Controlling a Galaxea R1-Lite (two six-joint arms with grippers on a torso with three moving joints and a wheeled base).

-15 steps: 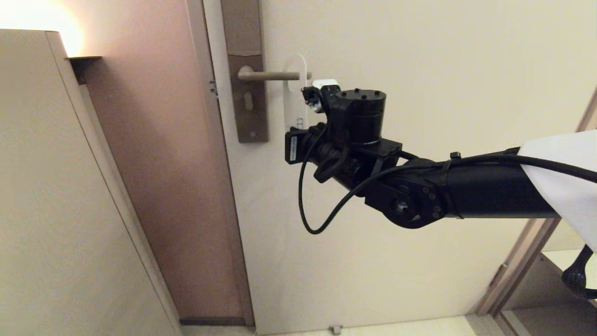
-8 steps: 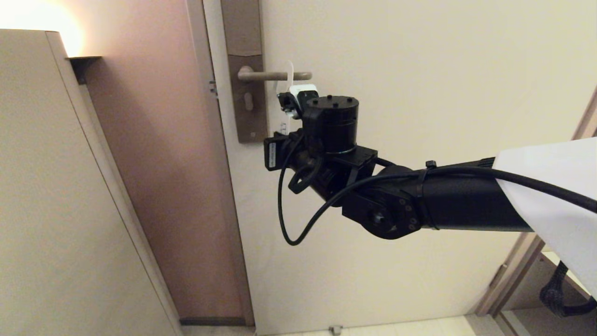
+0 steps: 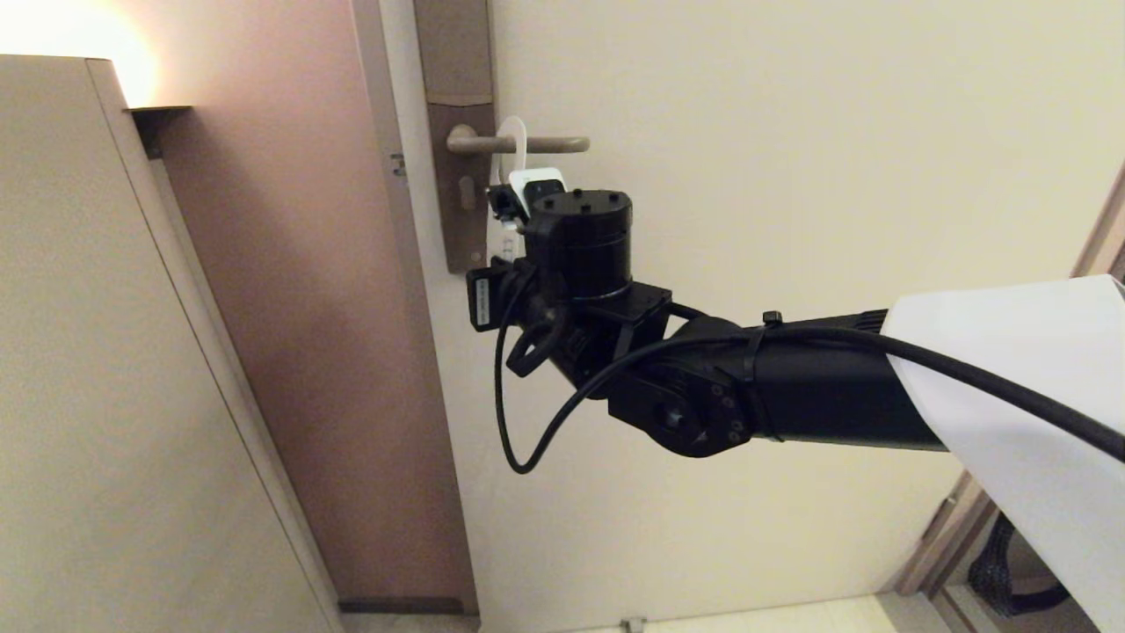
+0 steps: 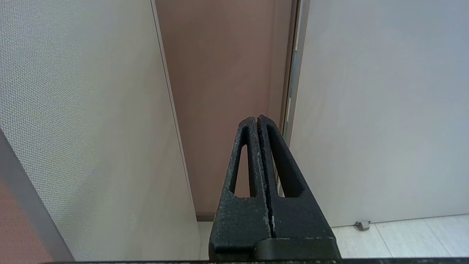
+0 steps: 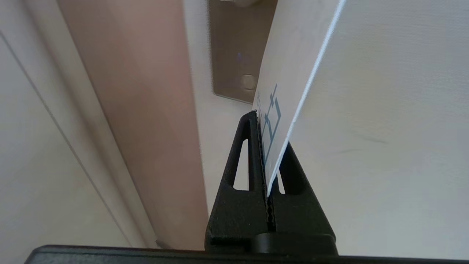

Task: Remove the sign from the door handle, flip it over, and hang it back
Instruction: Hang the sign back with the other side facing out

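- The right claw [image 5: 269, 146] is clamped on the lower part of the sign [image 5: 293, 73], which stands edge-on between its two black fingers, its white face with teal lettering turned toward the door frame side.
- In the head view the sign [image 3: 512, 141] is looped over the door handle [image 3: 527, 143], close to the lever's pivot, and it stands nearly edge-on to the door rather than flat against it.
- The brown backplate [image 3: 457, 132] sits just beside the sign; its lower end with a round screw shows in the right wrist view behind the card.
- The right arm's black wrist housing [image 3: 584, 233] and a looping cable [image 3: 510, 413] hide most of the sign's lower half from the head camera.
- The cream door [image 3: 791, 176] fills the background, with a reddish-brown door jamb [image 3: 299, 308] and a pale wall panel [image 3: 88, 352] to the left.
- The left claw [image 4: 258, 121] is pressed shut on nothing, parked low and facing the gap at the door's edge.
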